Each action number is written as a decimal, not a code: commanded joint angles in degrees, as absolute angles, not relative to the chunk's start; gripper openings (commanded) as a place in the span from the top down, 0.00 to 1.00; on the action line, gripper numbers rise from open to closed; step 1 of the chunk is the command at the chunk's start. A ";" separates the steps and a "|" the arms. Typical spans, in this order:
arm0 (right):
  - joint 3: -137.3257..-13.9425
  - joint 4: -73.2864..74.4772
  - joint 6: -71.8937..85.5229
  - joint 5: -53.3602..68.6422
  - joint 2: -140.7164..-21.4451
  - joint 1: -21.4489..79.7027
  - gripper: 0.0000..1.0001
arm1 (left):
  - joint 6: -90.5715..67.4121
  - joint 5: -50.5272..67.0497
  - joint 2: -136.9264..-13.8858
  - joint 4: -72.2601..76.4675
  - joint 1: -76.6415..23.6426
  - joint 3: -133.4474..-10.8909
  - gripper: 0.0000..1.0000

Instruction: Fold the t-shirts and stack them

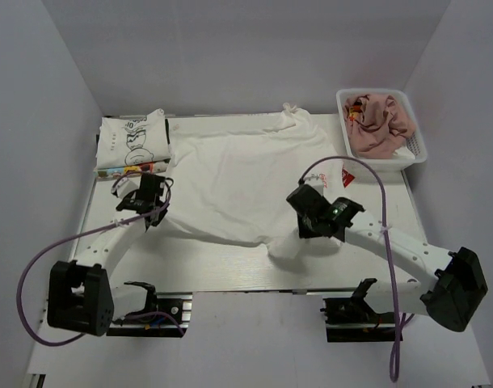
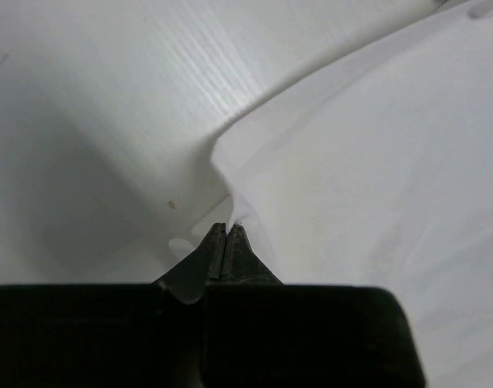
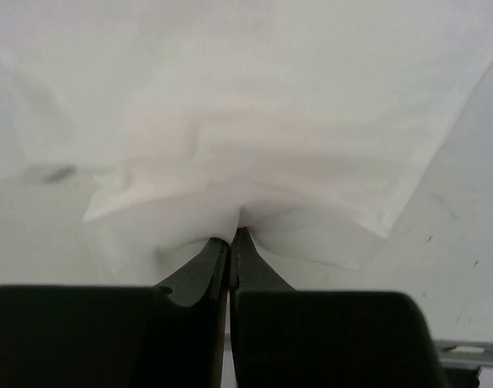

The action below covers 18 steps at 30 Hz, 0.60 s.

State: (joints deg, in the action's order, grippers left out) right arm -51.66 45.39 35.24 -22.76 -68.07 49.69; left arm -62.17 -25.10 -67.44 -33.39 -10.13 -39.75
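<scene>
A large white t-shirt (image 1: 238,182) lies spread across the table's middle, plain side up, with a bit of red print (image 1: 348,177) showing at its right edge. My left gripper (image 1: 153,212) is shut on its near-left edge; the left wrist view shows the cloth (image 2: 376,178) pinched at the fingertips (image 2: 228,230). My right gripper (image 1: 305,230) is shut on a bunched near-right fold (image 3: 230,170). A folded white tee with a black cartoon drawing (image 1: 133,143) lies at the back left. A dusty-pink tee (image 1: 380,121) sits crumpled in the basket.
The white lattice basket (image 1: 416,153) stands at the back right corner. Purple cables (image 1: 360,166) loop off both arms. White walls close in the table on three sides. Bare table shows along the near edge (image 1: 230,271).
</scene>
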 commanded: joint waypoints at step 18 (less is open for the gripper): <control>-94.71 28.39 20.57 -16.87 -111.92 19.87 1.00 | -51.34 -20.94 -106.77 -24.35 -3.78 -75.14 0.24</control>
